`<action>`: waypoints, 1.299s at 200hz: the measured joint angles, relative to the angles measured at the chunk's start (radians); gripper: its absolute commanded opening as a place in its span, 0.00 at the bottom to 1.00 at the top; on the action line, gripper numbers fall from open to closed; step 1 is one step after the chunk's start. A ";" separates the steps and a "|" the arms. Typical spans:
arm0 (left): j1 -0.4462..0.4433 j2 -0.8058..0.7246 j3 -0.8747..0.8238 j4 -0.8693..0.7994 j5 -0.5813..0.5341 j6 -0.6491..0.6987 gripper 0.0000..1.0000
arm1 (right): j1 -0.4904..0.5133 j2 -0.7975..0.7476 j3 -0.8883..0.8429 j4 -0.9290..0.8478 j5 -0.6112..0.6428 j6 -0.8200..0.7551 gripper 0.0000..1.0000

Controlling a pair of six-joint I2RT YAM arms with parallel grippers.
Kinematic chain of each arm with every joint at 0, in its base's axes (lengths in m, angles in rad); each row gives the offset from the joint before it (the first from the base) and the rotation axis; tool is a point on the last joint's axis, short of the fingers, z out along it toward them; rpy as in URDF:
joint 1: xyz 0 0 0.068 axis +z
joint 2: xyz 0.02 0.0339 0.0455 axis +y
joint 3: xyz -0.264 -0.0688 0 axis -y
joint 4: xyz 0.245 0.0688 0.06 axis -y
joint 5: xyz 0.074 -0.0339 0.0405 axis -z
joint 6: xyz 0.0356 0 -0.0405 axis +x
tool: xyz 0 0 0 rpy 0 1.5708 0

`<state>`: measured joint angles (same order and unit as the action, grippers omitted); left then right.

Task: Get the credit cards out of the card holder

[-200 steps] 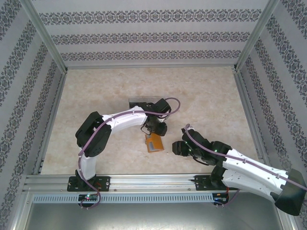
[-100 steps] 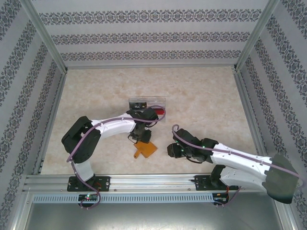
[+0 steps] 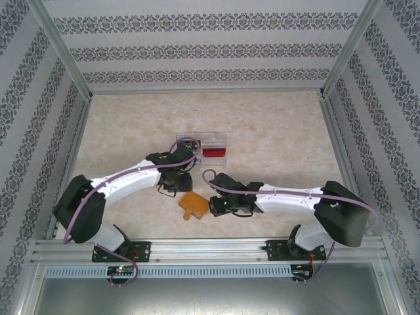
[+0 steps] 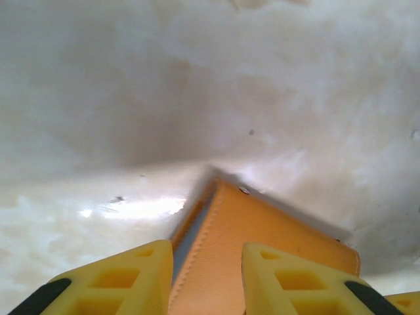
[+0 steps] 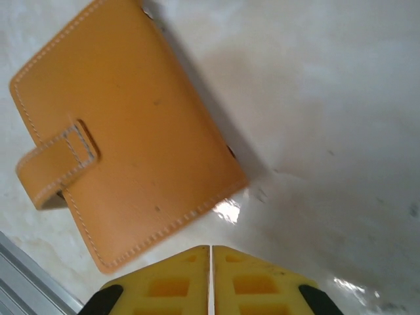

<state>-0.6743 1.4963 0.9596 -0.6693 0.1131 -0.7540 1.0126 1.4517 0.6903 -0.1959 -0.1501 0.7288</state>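
Orange-tan leather, the card holder [image 3: 191, 204] lies closed on the counter [image 3: 275, 131] close to the middle of its near edge. My left fingers [image 4: 111, 279] are spread, the holder's edge showing between them; my right fingers [image 5: 190, 262] are clenched together on nothing, just beside it.

No lettering I can read on any feed, card holder [image 5: 131, 138] showing me plain stitched orange leather on the right wrist view, red card [image 3: 214, 152] in the clear tray [image 3: 203, 139] beyond the card holder too small to make out marks.
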 measured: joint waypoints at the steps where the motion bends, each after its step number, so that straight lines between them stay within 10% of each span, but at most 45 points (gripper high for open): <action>1: 0.005 -0.005 -0.004 0.000 0.000 0.000 0.28 | 0.000 0.002 0.002 0.000 -0.001 0.000 0.10; 174: -0.045 -0.012 -0.209 0.079 0.079 -0.053 0.25 | -0.120 0.159 0.143 -0.025 0.008 -0.094 0.11; 260: -0.143 -0.133 -0.158 0.017 0.066 -0.088 0.40 | -0.222 0.195 0.241 -0.033 -0.017 -0.185 0.22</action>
<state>-0.8177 1.3636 0.8013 -0.6521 0.1791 -0.8417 0.7902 1.6463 0.9310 -0.2291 -0.1669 0.5438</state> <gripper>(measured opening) 0.358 0.190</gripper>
